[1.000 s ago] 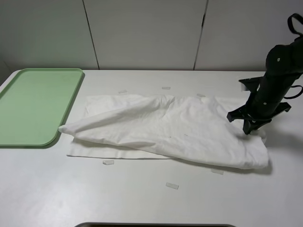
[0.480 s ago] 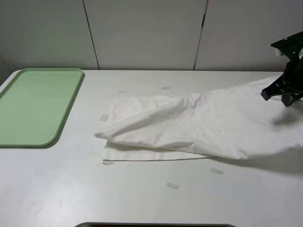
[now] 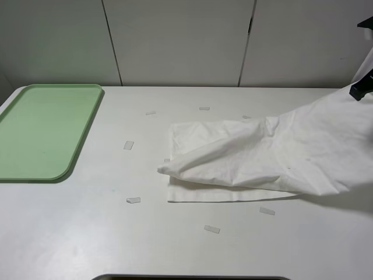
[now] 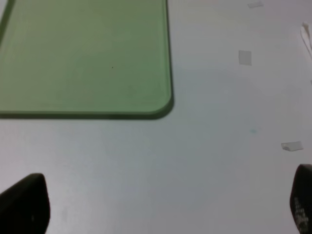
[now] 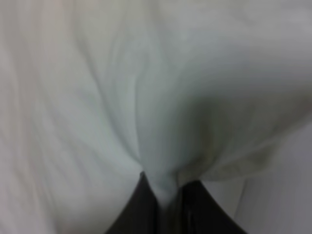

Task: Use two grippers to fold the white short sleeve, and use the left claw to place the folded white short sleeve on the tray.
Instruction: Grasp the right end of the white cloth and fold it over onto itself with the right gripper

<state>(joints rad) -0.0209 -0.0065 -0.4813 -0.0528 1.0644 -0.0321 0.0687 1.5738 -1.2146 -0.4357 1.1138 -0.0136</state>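
The white short sleeve [image 3: 256, 160] lies half folded on the table, its right end lifted toward the right edge of the exterior view. My right gripper [image 5: 165, 200] is shut on a pinch of that cloth [image 5: 146, 107], which fills the right wrist view; only a dark bit of the arm [image 3: 362, 88] shows at the exterior view's right edge. My left gripper [image 4: 161, 202] is open and empty, its fingertips [image 4: 27, 202] well above bare table near the green tray's corner [image 4: 87, 63]. The tray [image 3: 44, 131] sits at the far left, empty.
Several small clear tape pieces lie on the table, such as one [image 3: 133, 200] in front of the shirt and one [image 3: 211, 229] nearer the front edge. A dark edge [image 3: 192, 277] runs along the table's front.
My right gripper has pulled the shirt's right end up and rightward, almost out of the exterior view. The whole shirt has slid right, away from the tray.
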